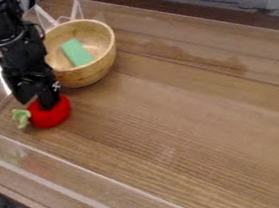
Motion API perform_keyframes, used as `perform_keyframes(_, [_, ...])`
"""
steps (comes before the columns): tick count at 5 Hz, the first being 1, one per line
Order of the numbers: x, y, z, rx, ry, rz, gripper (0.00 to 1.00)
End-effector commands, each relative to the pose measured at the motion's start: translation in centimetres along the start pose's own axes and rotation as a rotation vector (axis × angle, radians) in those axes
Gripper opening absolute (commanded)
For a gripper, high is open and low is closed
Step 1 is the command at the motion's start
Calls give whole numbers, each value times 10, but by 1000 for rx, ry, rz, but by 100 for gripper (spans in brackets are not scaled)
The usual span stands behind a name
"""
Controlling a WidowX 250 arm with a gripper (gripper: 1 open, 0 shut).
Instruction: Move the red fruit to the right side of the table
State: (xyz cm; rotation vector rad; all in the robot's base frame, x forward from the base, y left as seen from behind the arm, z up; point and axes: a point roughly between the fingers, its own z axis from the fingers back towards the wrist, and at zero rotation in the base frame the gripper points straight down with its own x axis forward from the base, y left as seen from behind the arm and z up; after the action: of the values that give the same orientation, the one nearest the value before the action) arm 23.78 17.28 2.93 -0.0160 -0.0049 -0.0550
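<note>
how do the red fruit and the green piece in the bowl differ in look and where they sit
The red fruit is round, while the green piece is flat and longish. The red fruit sits on the tabletop; the green piece lies inside the wooden bowl. Both are on the left side of the picture.

Soft, moderate light falls across the tabletop (188, 92), with a pale sheen toward two o'clock; the small picture is grainy, its fine details slightly blurred.
</note>
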Motion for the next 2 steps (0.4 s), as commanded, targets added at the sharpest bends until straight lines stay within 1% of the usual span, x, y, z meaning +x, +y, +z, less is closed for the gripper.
perform_keyframes(1, [-2, 12, 1, 12, -15, 23, 100])
perform_keyframes(2, [-3, 13, 0, 7, -14, 28, 100])
